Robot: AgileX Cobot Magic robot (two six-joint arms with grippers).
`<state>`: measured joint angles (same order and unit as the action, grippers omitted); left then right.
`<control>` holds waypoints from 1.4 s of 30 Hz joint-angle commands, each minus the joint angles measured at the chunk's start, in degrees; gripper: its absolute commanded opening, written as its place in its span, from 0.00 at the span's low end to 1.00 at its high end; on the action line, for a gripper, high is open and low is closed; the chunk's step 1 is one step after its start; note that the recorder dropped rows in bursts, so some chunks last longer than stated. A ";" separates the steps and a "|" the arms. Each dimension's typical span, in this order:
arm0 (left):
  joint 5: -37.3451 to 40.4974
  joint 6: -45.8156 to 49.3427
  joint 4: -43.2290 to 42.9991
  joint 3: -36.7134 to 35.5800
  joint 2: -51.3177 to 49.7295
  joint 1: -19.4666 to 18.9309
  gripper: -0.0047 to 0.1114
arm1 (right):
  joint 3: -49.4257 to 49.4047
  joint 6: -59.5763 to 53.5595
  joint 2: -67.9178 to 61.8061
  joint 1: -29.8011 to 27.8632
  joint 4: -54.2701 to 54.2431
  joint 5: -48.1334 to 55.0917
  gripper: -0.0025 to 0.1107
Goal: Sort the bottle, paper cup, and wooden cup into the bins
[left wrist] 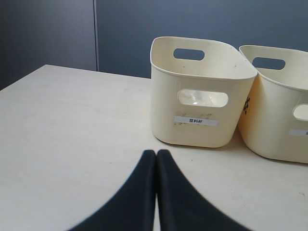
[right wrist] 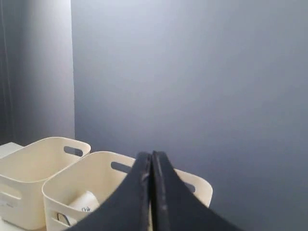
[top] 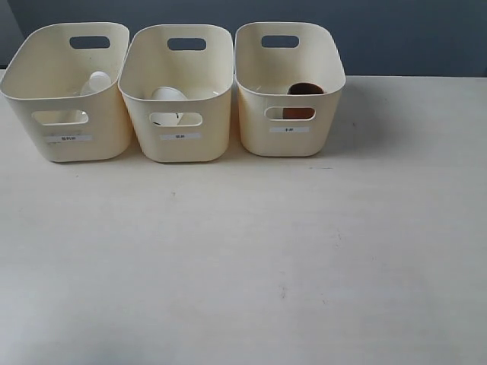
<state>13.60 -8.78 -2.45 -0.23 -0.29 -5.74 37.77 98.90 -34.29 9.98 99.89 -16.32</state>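
Three cream bins stand in a row at the back of the table. The left bin [top: 46, 99] holds the clear bottle [top: 97, 81], only partly visible over the rim. Inside the middle bin [top: 179, 148] lies the white paper cup [top: 167, 94], also seen as paper cup [right wrist: 84, 202]. The dark-brown wooden cup [top: 305, 90] sits in the right bin [top: 289, 144]. Neither arm shows in the exterior view. My left gripper [left wrist: 156, 154] is shut and empty, low over the table in front of the left bin [left wrist: 202, 130]. My right gripper [right wrist: 151, 155] is shut and empty, high in front of the bins.
A pale table [top: 243, 266] stretches in front of the bins. A dark blue-grey wall [top: 411, 34] runs behind them. The bins stand close together, almost touching.
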 commanded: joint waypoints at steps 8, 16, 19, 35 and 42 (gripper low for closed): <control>-0.32 -0.08 -0.03 0.23 0.29 0.20 0.04 | -0.26 0.26 4.58 -0.23 0.06 -0.37 0.02; -0.32 -0.08 -0.03 0.23 0.29 0.20 0.04 | -0.35 0.26 10.06 -0.23 0.06 -0.94 0.02; -0.32 -0.08 -0.03 0.23 0.29 0.20 0.04 | -0.47 0.26 14.36 -0.35 0.06 -0.82 0.02; -0.32 -0.08 -0.03 0.23 0.29 0.20 0.04 | -2.14 14.95 31.93 -6.00 0.06 -9.31 0.02; -0.32 -0.08 -0.03 0.23 0.29 0.20 0.04 | -6.36 22.04 32.35 -6.00 0.06 -7.62 0.02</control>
<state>13.60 -8.78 -2.45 -0.23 -0.29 -5.74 34.05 118.48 -2.15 4.24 99.89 -25.63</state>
